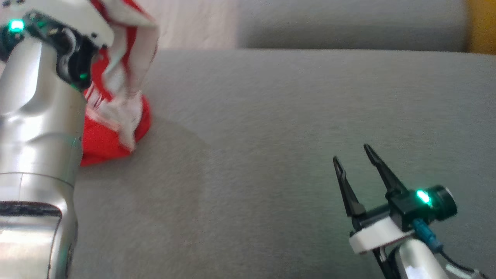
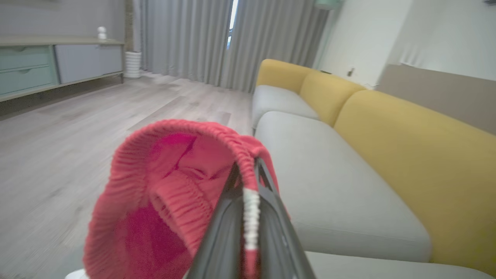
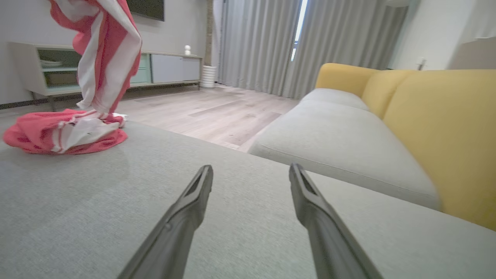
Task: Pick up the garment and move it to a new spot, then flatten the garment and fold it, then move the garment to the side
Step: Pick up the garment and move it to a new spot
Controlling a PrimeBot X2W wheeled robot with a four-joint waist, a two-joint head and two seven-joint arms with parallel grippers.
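Where the garment (image 1: pixel 116 128) is: far left of the grey cushion (image 1: pixel 279 128), half lifted; top end hangs from the left hand, bottom end lies heaped on the cushion.
Garment look: red with broad white stripes, ribbed red knit hem, a short white-banded stretch right at the grip.
Left hand (image 2: pixel 247 164): closed, both fingers pinching the ribbed hem; the hem loops out to the left of the fingers in the left wrist view; held up above the cushion.
Left arm (image 1: pixel 38 135): silver forearm along the left edge of the head view, green light on the wrist, covers part of the garment.
Right hand (image 1: pixel 350 152): open, fingers spread, nothing between them; low over the cushion at lower right of the head view, well apart from the garment; contact with the cushion cannot be told.
Sofa (image 3: pixel 426 116): yellow back, pale grey seats, beyond the cushion on the right of both wrist views.
Floor (image 3: pixel 217 112): light wood boards.
Background: grey curtains (image 2: pixel 186 38); low sideboard (image 2: pixel 58 66) against the wall.
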